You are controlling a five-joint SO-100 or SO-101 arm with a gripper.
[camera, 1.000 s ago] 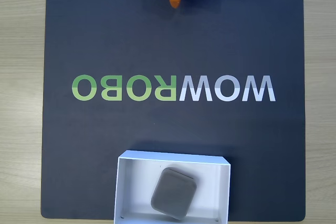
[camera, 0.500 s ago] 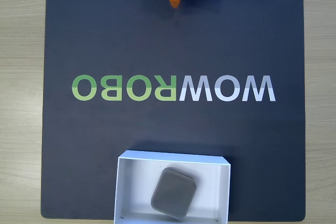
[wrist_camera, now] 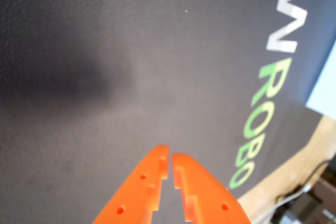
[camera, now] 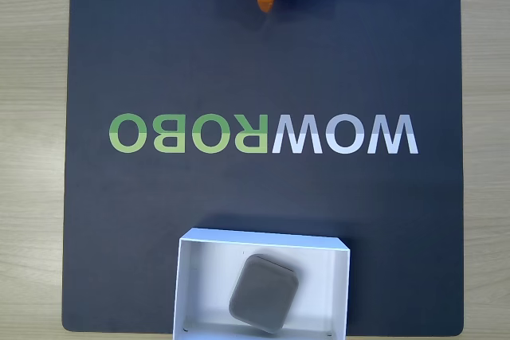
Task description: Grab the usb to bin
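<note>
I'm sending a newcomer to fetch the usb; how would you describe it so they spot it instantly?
In the fixed view, find the dark mat with the WOWROBO lettering. At its bottom edge sits the white bin; the usb lies inside, tilted. It is a small matte grey rounded block, the one grey thing against white.

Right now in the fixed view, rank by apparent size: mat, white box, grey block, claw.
1. Dark mat
2. White box
3. Grey block, lying inside the box
4. Orange claw: cut off by the top edge and nearer the camera, so its rank is unsure.
</note>
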